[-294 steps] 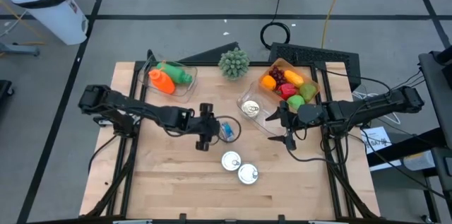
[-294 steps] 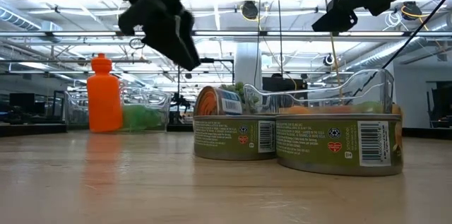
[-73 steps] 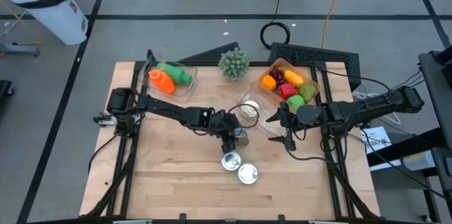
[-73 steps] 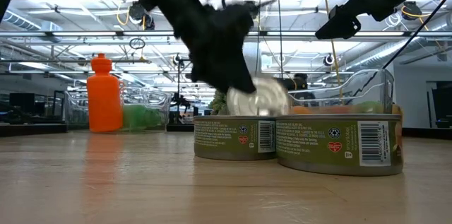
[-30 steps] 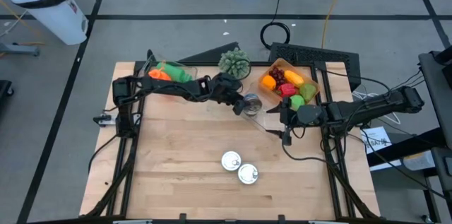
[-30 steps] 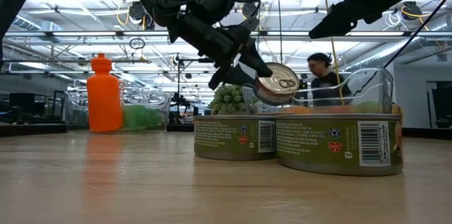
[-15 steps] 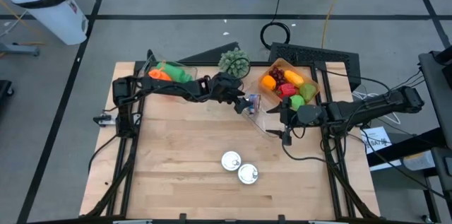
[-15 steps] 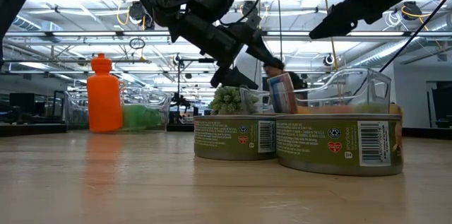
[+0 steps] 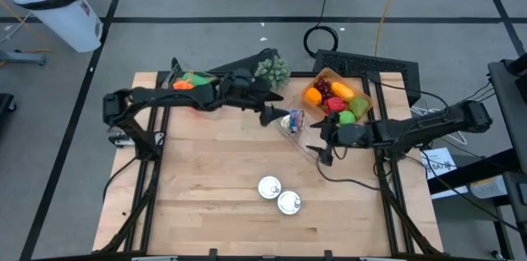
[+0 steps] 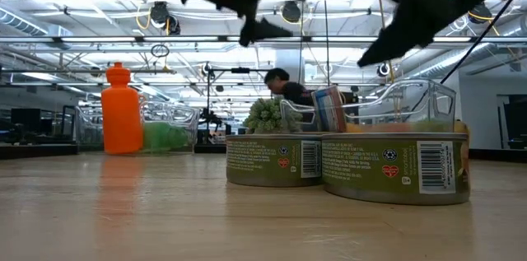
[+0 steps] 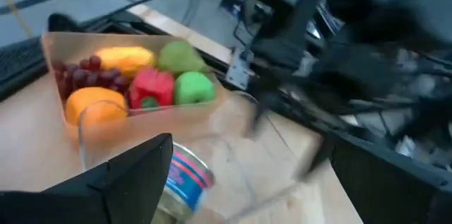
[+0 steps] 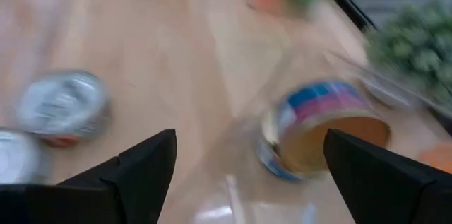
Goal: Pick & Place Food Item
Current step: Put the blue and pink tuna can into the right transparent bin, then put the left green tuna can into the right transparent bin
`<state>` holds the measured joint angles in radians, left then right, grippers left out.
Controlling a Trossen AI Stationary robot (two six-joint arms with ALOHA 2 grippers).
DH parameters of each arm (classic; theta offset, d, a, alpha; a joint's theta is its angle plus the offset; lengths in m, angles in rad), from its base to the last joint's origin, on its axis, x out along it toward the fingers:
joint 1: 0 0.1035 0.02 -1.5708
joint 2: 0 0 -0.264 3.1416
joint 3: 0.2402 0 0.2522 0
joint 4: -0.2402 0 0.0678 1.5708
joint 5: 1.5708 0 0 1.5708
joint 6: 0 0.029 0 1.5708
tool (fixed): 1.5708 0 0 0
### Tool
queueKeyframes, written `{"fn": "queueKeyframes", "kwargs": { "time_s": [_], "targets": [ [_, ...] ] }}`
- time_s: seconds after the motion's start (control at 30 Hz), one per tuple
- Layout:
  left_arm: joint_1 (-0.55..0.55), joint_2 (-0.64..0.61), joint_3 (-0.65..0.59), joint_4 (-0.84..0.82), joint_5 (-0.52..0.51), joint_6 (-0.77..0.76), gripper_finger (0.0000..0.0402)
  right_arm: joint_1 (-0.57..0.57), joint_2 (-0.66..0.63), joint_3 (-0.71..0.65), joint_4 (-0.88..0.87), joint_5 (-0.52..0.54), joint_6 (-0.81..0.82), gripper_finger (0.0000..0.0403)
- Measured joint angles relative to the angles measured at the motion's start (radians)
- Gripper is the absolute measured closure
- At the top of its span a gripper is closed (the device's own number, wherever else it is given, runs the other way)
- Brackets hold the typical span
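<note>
A can with a blue label (image 9: 295, 121) lies on its side inside a clear plastic container (image 9: 306, 139) right of the table's middle. It also shows in the low view (image 10: 329, 109) and in both wrist views (image 11: 185, 181) (image 12: 318, 128). My left gripper (image 9: 274, 115) hangs open above the container's left side (image 10: 284, 10), with nothing between its fingers (image 11: 251, 143). My right gripper (image 9: 317, 152) stands open over the container's near right corner (image 12: 248, 136) and is raised above it in the low view (image 10: 368, 58).
Two more cans (image 9: 269, 187) (image 9: 288, 202) stand near the table's front middle. A cardboard tray of fruit (image 9: 338, 96) sits at the far right. A green bushy ball (image 9: 272, 69) and a second clear container with an orange bottle (image 9: 188, 86) sit along the far edge. A person (image 10: 284, 88) shows in the room behind.
My left gripper held the can over the clear container, then opened and let it go. The can dropped into the container and lies there on its side. The left gripper has since risen.
</note>
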<state>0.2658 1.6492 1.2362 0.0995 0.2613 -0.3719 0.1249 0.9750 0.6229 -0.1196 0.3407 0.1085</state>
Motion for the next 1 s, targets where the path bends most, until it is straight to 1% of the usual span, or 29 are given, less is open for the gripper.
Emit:
{"fn": "queueKeyframes", "kwargs": {
  "time_s": [0.07,0.17,0.23,0.43,0.47,0.53,0.67,0.77,0.9,1.0],
  "targets": [
    [-0.022,-0.023,0.001,-0.021,0.000,0.046,0.0012,-0.046,0.040,-0.006,0.003,0.001,-0.003,0.0064],
    [-0.056,-0.033,0.001,-0.053,0.000,0.083,0.0011,-0.118,0.109,-0.017,0.077,-0.017,-0.028,0.0064],
    [-0.073,-0.033,0.001,-0.052,0.000,0.087,0.0011,-0.167,0.153,-0.025,0.139,-0.084,-0.050,0.0064],
    [-0.098,-0.033,0.001,-0.089,0.000,0.098,0.0011,-0.304,0.302,-0.024,0.387,-0.348,-0.118,0.0064],
    [-0.099,-0.033,0.001,-0.097,0.000,0.099,0.0011,-0.318,0.318,-0.024,0.404,-0.383,-0.122,0.0064],
    [-0.098,-0.033,0.001,-0.115,-0.001,0.098,0.0011,-0.334,0.339,-0.008,0.383,-0.417,-0.124,0.0064],
    [-0.098,-0.033,0.001,-0.144,-0.001,0.099,0.0011,-0.335,0.313,0.010,0.322,-0.418,-0.122,0.0064],
    [-0.098,-0.033,0.001,-0.150,-0.001,0.115,0.0011,-0.324,0.260,0.010,0.271,-0.420,-0.102,0.0064],
    [-0.108,-0.034,0.001,-0.162,0.000,0.128,0.0011,-0.294,0.145,0.011,0.192,-0.421,-0.057,0.0064],
    [-0.134,-0.034,0.001,-0.214,0.000,0.127,0.0011,-0.254,0.048,0.011,0.122,-0.424,-0.028,0.0064]
  ]
}}
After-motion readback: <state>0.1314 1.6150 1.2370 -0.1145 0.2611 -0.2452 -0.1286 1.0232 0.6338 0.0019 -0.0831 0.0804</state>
